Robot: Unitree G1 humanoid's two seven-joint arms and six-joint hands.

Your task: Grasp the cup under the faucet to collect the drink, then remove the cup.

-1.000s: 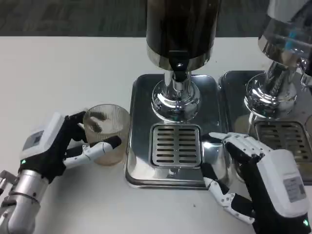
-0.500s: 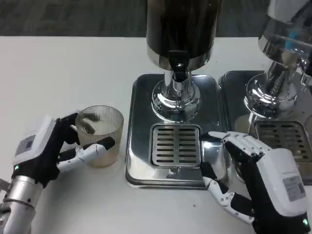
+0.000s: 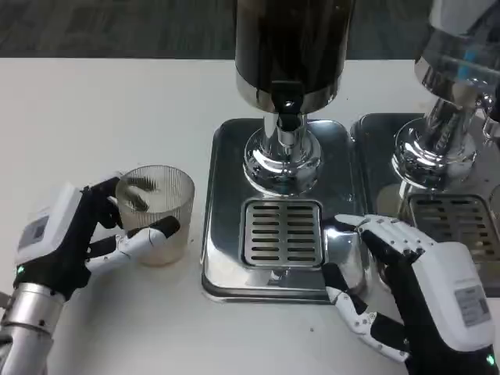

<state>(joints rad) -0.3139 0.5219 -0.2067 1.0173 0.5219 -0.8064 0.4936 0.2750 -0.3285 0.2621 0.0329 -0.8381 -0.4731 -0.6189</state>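
Here the left hand (image 3: 74, 238) grips the cup (image 3: 155, 213), its fingers wrapped around the ribbed glass from the left and near sides, with one finger (image 3: 144, 237) lying across the front of it. The cup stands upright on the white surface (image 3: 101, 125), to the left of the dispenser's steel tray (image 3: 226, 269) and well apart from the spout (image 3: 287, 109), which hangs over the slotted grate (image 3: 283, 232). A pale tint low in the glass may be drink, though the ribbing makes that hard to tell. The right hand (image 3: 414, 293) rests at the near right corner of the tray with its fingers spread and nothing in them, the fingertips (image 3: 349, 226) just beside the grate. A second dispenser (image 3: 453, 94) stands to the right on its own tray. Judged from how things lie, the step in hand is either carrying the cup toward the spout or taking it away; one moment cannot settle which. If filling is ahead, the next move calls for lifting the cup over the tray's raised rim, setting it on the grate squarely below the spout, and keeping it level. If removal is under way, the cup needs only a steady set-down and a clean release.
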